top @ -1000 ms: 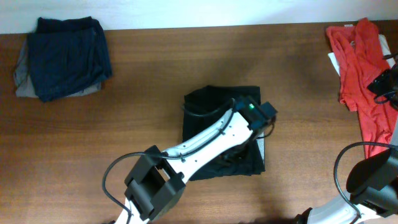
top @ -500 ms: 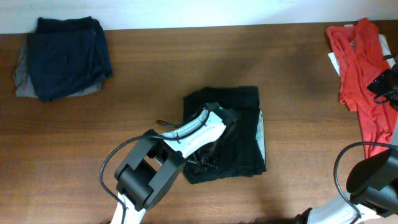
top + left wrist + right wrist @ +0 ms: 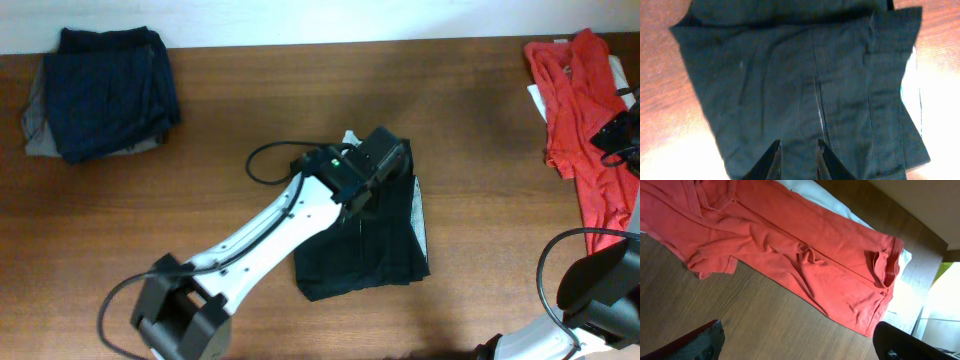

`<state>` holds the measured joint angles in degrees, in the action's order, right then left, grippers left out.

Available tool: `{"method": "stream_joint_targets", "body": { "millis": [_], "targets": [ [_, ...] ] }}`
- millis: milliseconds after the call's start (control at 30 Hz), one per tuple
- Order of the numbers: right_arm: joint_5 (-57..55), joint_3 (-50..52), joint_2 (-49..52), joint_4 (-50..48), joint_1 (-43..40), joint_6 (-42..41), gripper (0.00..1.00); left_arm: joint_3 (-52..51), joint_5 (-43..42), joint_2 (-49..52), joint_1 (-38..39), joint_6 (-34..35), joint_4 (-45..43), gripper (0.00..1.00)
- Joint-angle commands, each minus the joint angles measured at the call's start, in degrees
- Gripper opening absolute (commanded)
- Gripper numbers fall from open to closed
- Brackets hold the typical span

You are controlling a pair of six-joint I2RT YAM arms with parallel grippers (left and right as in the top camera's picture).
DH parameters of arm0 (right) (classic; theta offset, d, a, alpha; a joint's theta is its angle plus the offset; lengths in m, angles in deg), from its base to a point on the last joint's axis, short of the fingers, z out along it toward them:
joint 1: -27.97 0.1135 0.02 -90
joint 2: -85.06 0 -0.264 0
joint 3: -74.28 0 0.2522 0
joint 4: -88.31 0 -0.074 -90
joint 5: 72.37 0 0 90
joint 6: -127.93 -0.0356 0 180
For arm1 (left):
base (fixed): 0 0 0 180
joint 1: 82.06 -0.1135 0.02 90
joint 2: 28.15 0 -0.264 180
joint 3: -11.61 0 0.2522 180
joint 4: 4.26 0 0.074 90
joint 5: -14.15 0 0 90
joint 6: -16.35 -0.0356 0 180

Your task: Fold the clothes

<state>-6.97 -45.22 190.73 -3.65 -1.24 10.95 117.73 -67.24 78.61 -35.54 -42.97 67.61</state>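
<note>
Left fingers (image 3: pixel 771 162): tips slightly apart, nothing between them, poised over the black garment (image 3: pixel 790 85) near a stitched seam. Overhead, they sit over that garment's far half. The black garment (image 3: pixel 375 250) lies folded mid-bench, a pale edge (image 3: pixel 422 215) showing along its right side.

Right fingers (image 3: pixel 702 342): spread wide, empty, above bare bench (image 3: pixel 755 315) just near of the red garment (image 3: pixel 790 245). The red garment (image 3: pixel 575 110) is spread loose at the far right, over a white cloth (image 3: pixel 538 95).

Navy garment (image 3: pixel 105 90): folded, far left, on top of a grey piece (image 3: pixel 35 125).
</note>
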Motion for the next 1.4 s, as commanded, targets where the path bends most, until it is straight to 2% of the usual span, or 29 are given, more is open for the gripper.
{"method": "stream_joint_targets", "body": {
  "millis": [0,233,267,300,367,400,433,567,633,667,700,767,833,900,933,1000,1133,1167,1233,1267,1300,1333,1367],
  "targets": [
    [-1.11,-0.22,-1.05,0.0,-0.07,-0.52,0.98,-0.48,3.02,6.99,0.02,-0.79,-9.09,0.22],
    [-1.14,-0.22,-1.05,0.0,-0.07,-0.52,0.98,-0.48,-2.36,17.66,0.02,-0.76,-22.34,0.22],
    [-1.11,-0.22,-1.05,0.0,-0.07,-0.52,0.98,-0.48,-2.05,19.37,0.0,-0.79,-24.81,0.36],
    [-1.14,-0.22,-1.05,0.0,-0.07,-0.52,0.98,-0.48,-1.18,19.89,-0.15,-0.79,-25.64,0.41],
    [-1.11,-0.22,-1.05,0.0,-0.07,-0.52,0.98,-0.48,0.7,20.0,-0.55,-1.09,-26.47,0.42],
    [-1.11,-0.22,-1.05,0.0,-0.07,-0.52,0.98,0.0,0.2,19.89,-0.76,-3.32,-26.82,0.43],
    [-1.11,-0.22,-1.05,0.0,-0.07,-0.52,0.98,1.95,-0.24,19.32,-0.94,-6.19,-25.33,0.47],
    [-1.14,-0.22,-1.05,0.0,-0.07,-0.52,0.98,13.22,-2.03,12.94,-0.79,-6.14,-14.4,0.49],
    [-1.14,-0.22,-1.05,0.0,-0.07,-0.52,0.98,15.32,-2.54,9.03,-0.79,-6.14,-11.69,0.85],
    [-1.14,-0.22,-1.05,0.0,-0.07,-0.52,0.98,15.32,-4.63,7.67,-0.79,-6.14,-10.49,0.84],
    [-1.11,-0.22,-1.05,0.0,-0.07,-0.52,0.98,15.3,-7.39,7.65,-0.79,-6.14,-9.2,0.76],
    [-1.11,-0.22,-1.05,0.0,-0.07,-0.52,0.98,12.9,-12.11,9.66,-0.79,-6.1,-8.59,0.49],
    [-1.11,-0.22,-1.05,0.0,-0.07,-0.52,0.98,11.65,-12.11,12.31,-0.79,-6.1,-9.86,0.25],
    [-1.14,-0.22,-1.05,0.0,-0.07,-0.52,0.98,11.54,-12.44,16.24,-0.79,-6.12,-11.63,0.08],
    [-1.11,-0.22,-1.05,0.02,-0.07,-0.52,0.98,11.54,-12.55,19.23,-0.79,-6.12,-13.64,0.05],
    [-1.14,-0.22,-1.05,0.0,-0.07,-0.52,0.98,11.54,-12.5,23.15,-0.79,-6.12,-17.27,0.05],
    [-1.11,-0.22,-1.05,0.0,-0.07,-0.52,0.98,11.56,-12.72,27.93,-0.85,-6.14,-22.12,0.13],
    [-1.14,-0.22,-1.05,0.0,-0.07,-0.52,0.98,11.65,-12.7,27.89,-0.85,-6.21,-22.18,0.13],
    [-1.14,-0.22,-1.05,0.0,-0.07,-0.52,0.98,13.94,-14.01,27.17,-0.85,-8.52,-20.13,0.02],
    [-1.11,-0.22,-1.05,0.0,-0.07,-0.52,0.98,15.63,-13.99,26.25,-0.85,-8.5,-18.27,0.01],
    [-1.14,-0.22,-1.05,0.0,-0.07,-0.52,0.98,19.85,-13.77,23.26,-0.85,-8.55,-13.44,0.06],
    [-1.11,-0.22,-1.05,0.0,-0.07,-0.52,0.98,22.95,-13.4,20.92,-1.03,-9.81,-9.27,0.17],
    [-1.14,-0.22,-1.05,0.0,-0.07,-0.52,0.98,26.16,-13.27,18.03,-1.51,-11.56,-4.44,0.74]
  ]
}}
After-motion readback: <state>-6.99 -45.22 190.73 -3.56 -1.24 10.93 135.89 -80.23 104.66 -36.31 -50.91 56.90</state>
